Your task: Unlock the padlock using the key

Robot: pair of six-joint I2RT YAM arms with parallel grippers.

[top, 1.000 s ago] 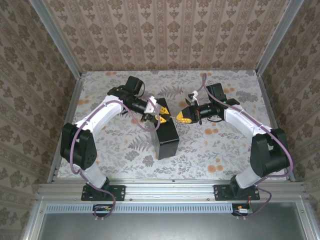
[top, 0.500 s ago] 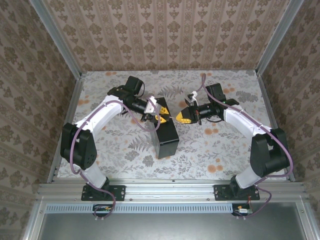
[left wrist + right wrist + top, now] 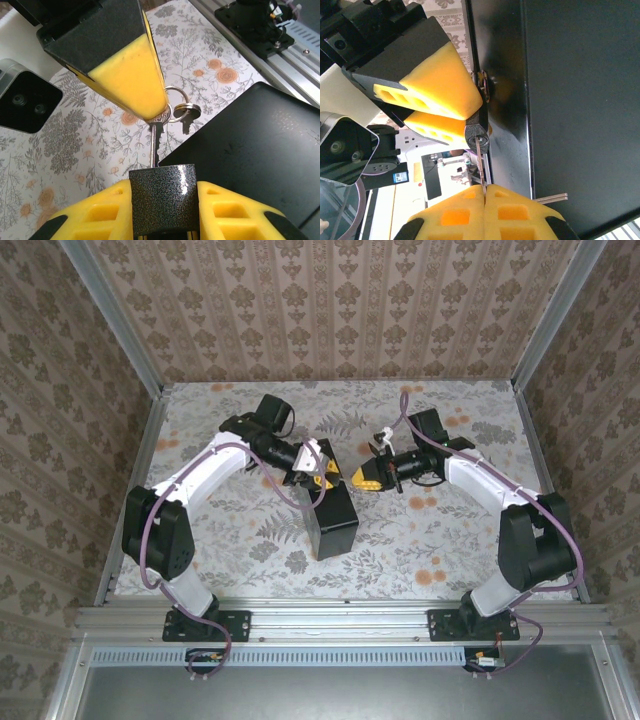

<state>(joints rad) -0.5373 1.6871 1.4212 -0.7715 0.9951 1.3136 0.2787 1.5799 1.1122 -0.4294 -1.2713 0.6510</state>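
Padlock [image 3: 162, 197] in the left wrist view is a small blocky body whose visible face is dark, speckled metal with a glossy glint and a straight, square upper edge. It sits clamped between the yellow fingers [image 3: 95, 215] of the left tool [image 3: 316, 468], which is clenched on its two sides. From above, this tool holds it over the far part of the black box [image 3: 335, 518]. The right tool [image 3: 484, 192] faces it from the opposite side. Its yellow pads are pressed flat together on the head of the key [image 3: 156, 135], a slim silver one whose toothed blade runs straight to the padlock's near end. In the right wrist view the blade tip meets that rounded dark end, but how far it has gone in cannot be told. A thin key ring [image 3: 175, 88] hangs from the gripped head, carrying a second key [image 3: 188, 111] that dangles in front of the box's matte black lid. No lettering on the padlock or key is legible from these angles. A small blue-and-white sticker [image 3: 400, 177] in the background of the right wrist view is too small to read.
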